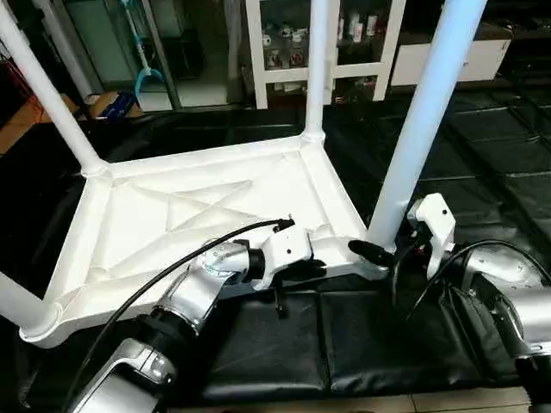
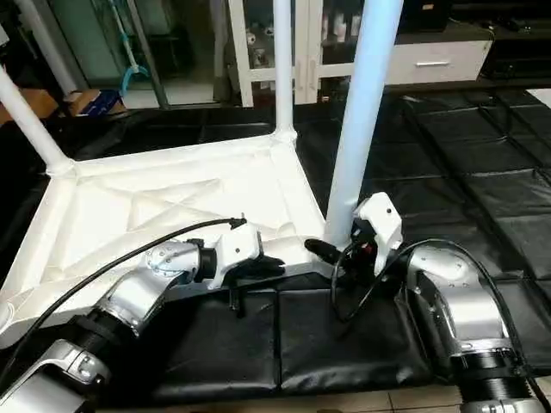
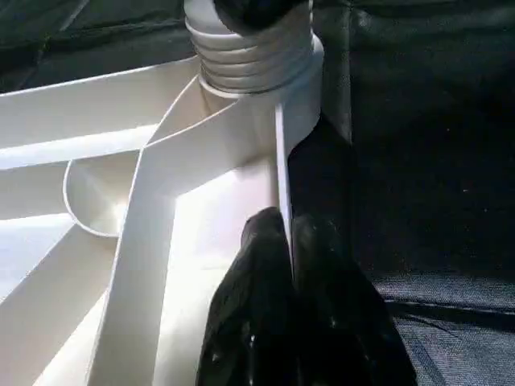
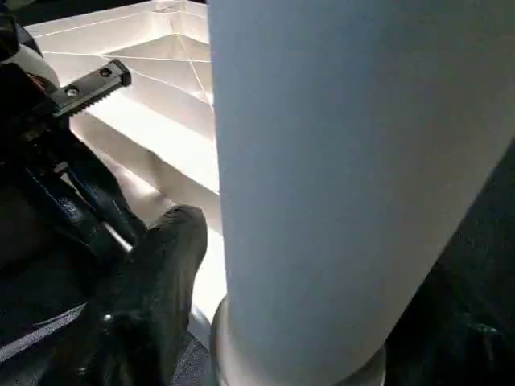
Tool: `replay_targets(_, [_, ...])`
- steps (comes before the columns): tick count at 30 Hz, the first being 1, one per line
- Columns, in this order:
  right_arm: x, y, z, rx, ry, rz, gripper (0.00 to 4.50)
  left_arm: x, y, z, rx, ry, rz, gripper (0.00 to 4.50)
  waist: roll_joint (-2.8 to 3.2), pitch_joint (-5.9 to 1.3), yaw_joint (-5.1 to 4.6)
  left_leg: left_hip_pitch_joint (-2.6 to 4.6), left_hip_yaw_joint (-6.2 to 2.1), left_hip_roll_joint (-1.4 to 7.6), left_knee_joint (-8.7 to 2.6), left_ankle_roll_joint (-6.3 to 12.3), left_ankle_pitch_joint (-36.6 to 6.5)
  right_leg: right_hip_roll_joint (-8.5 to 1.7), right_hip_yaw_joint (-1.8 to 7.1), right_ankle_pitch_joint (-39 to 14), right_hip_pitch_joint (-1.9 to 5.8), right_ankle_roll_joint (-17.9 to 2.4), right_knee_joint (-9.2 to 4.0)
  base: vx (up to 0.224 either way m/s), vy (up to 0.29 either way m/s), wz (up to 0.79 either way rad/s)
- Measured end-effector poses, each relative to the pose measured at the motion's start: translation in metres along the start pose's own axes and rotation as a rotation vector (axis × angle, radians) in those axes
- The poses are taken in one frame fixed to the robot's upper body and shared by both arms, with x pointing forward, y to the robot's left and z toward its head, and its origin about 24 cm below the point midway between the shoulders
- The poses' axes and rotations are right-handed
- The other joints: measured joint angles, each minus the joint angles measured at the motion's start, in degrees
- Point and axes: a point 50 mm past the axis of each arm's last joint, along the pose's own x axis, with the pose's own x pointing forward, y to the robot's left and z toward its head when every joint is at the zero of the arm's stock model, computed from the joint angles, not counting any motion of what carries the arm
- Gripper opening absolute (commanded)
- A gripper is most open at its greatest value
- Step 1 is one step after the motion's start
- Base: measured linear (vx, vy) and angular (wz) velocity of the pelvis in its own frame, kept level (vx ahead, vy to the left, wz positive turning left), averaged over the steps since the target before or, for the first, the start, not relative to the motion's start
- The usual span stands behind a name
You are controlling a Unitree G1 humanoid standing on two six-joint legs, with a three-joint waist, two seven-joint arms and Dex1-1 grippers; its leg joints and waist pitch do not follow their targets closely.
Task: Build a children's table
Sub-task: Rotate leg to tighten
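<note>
Fitting the near-right leg (image 1: 422,129): left pincer (image 3: 288,241) clamps the tabletop (image 1: 172,215) rim, right pincer (image 2: 331,251) straddles the leg's base; next, twist it home

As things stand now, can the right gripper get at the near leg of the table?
Probably yes. The right gripper is already at the base of the near leg, one finger beside it, nothing between.

- Tabletop (image 1: 172,215), ribbed underside up: open room above its middle.
- Upright legs at corners, nearest leg (image 1: 422,129), block the edges.
- Black mat (image 1: 284,344): bare in front.
</note>
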Motion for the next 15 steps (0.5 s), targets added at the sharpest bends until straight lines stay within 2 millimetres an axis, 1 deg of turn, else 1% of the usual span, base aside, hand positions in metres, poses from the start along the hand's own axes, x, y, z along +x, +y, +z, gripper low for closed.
replay_targets(2, [-0.0003, -0.0023, 0.0031, -0.012, -0.003, 0.016, 2.79, -0.0002, -0.0008, 0.0005, 0.002, 0.0, -0.003, 0.0, 0.01, -0.01, 0.14, -0.01, 0.01, 0.0, -0.02, 0.04, 0.0, 0.0, 0.0, 0.0, -0.01, 0.0, -0.06, 0.0, 0.0, 0.0])
replay_targets(4, [-0.002, -0.004, 0.0051, -0.022, -0.003, 0.039, 2.76, -0.0005, -0.002, 0.001, 0.005, -0.001, -0.009, 0.0, -0.01, -0.01, 0.32, -0.02, 0.03, 0.01, -0.06, 0.09, 0.0, 0.0, -0.01, 0.0, -0.01, 0.0, -0.13, 0.0, 0.0, 0.0])
replay_targets(5, [-0.0034, -0.0047, 0.0042, -0.02, 0.003, 0.044, 2.51, -0.001, -0.0029, 0.0011, 0.006, -0.002, -0.016, 0.0, 0.0, -0.01, 0.47, -0.01, 0.05, 0.01, -0.1, 0.11, 0.0, 0.0, -0.01, 0.0, 0.0, 0.0, -0.2, 0.0, 0.0, 0.0])
replay_targets(6, [-0.0045, -0.0053, 0.0032, -0.018, 0.009, 0.048, 2.4, -0.0014, -0.0036, 0.0012, 0.009, -0.002, -0.022, 0.0, 0.01, -0.02, 0.62, -0.02, 0.07, 0.01, -0.16, 0.11, 0.0, 0.0, -0.01, 0.0, -0.01, 0.0, -0.28, 0.0, 0.0, 0.0])
replay_targets(8, [-0.005, -0.004, 0.0026, -0.018, 0.015, 0.081, 2.32, -0.0016, -0.0045, 0.0016, 0.013, 0.0, -0.031, 0.0, 0.03, -0.03, 0.98, -0.01, 0.15, 0.01, -0.29, 0.16, 0.1, 0.0, -0.01, 0.0, -0.01, 0.0, -0.42, 0.0, 0.0, 0.0])
replay_targets(11, [-0.0069, -0.0034, 0.0029, -0.031, 0.027, 0.112, 2.01, -0.0026, -0.0054, 0.0015, 0.011, 0.002, -0.042, 0.0, 0.03, -0.06, 1.37, 0.01, 0.24, 0.04, -0.31, 0.34, 0.1, 0.0, -0.01, 0.0, -0.01, 0.0, -0.47, 0.0, 0.0, 0.0])
replay_targets(15, [-0.0068, -0.002, 0.0031, -0.041, 0.028, 0.136, 1.94, -0.0048, -0.0061, 0.0011, 0.014, 0.007, -0.052, 0.0, 0.03, -0.07, 1.44, 0.02, 0.31, 0.05, -0.32, 0.36, 0.1, -0.01, 0.01, 0.0, 0.0, 0.0, -0.49, 0.0, 0.0, 0.0])
